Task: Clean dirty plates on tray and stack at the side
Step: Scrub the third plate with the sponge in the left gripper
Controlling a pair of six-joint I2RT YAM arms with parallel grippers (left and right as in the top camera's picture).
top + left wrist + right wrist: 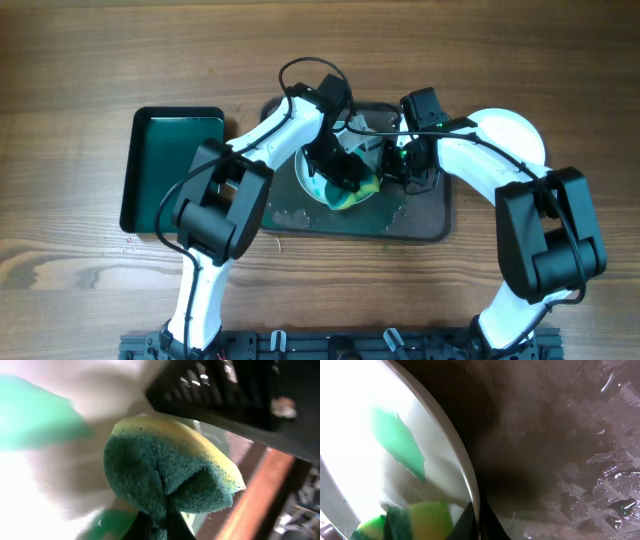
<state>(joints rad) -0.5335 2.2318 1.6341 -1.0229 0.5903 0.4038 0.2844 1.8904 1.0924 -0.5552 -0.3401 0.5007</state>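
A white plate (310, 176) with teal-green smears (400, 445) lies on the dark grey tray (425, 225). My left gripper (345, 172) is shut on a yellow-green sponge (356, 192) and presses it on the plate's face; the sponge is in the lower middle of the left wrist view (170, 475). My right gripper (392, 165) is shut on the plate's right rim (466, 475), one finger on each side. A second white plate (518, 135) lies on the table right of the tray, partly under my right arm. The pale blue plate is not in view.
A smaller black tray with a green inside (175, 165) stands left of the grey tray. Water drops and streaks lie on the grey tray's bare surface (580, 475). The two arms come close together over the tray's middle.
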